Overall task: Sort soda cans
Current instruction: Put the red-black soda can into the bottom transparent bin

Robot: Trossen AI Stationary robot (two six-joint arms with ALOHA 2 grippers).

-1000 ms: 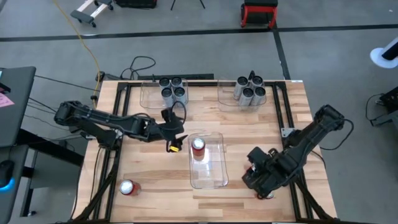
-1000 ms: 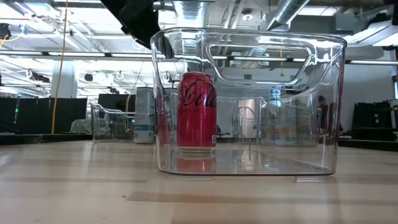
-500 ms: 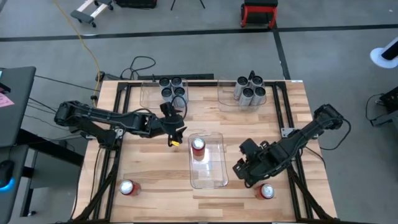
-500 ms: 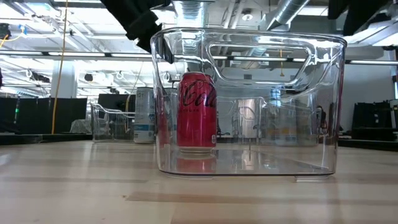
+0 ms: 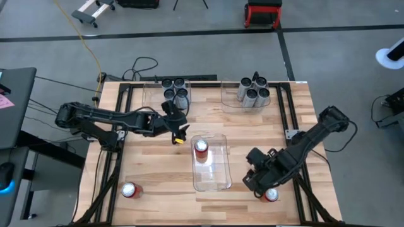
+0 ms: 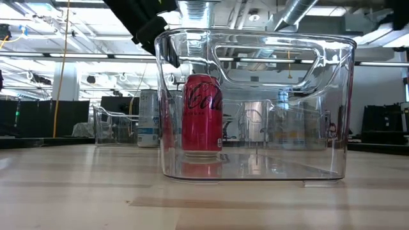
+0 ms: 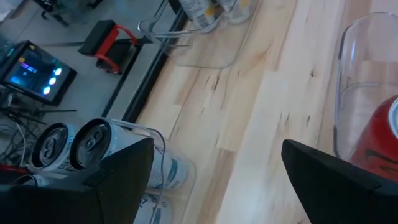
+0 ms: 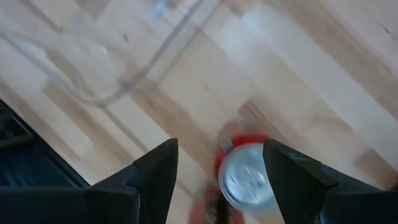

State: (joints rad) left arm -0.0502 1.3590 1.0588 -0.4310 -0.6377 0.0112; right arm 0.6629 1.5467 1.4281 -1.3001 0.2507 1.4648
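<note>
Your wooden table (image 5: 151, 170) carries a clear bin (image 5: 211, 180) at centre with one red can (image 5: 201, 148) inside. Right gripper (image 8: 217, 177), fingers apart, hovers over a red can (image 8: 247, 180) near right; left gripper (image 7: 211, 174), also spread, hangs by the far-left bin's dark cans (image 5: 175, 90). Another red can (image 5: 129, 190) stands near left.

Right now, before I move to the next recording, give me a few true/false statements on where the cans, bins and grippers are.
1. One red can stands in the central clear bin. True.
2. The right gripper is shut on a can. False: it is open above a red can on the table.
3. The left gripper holds a can. False: it is open and empty.
4. A red can stands loose at the table's near-left. True.
5. Both far bins are empty. False: each holds cans.
</note>
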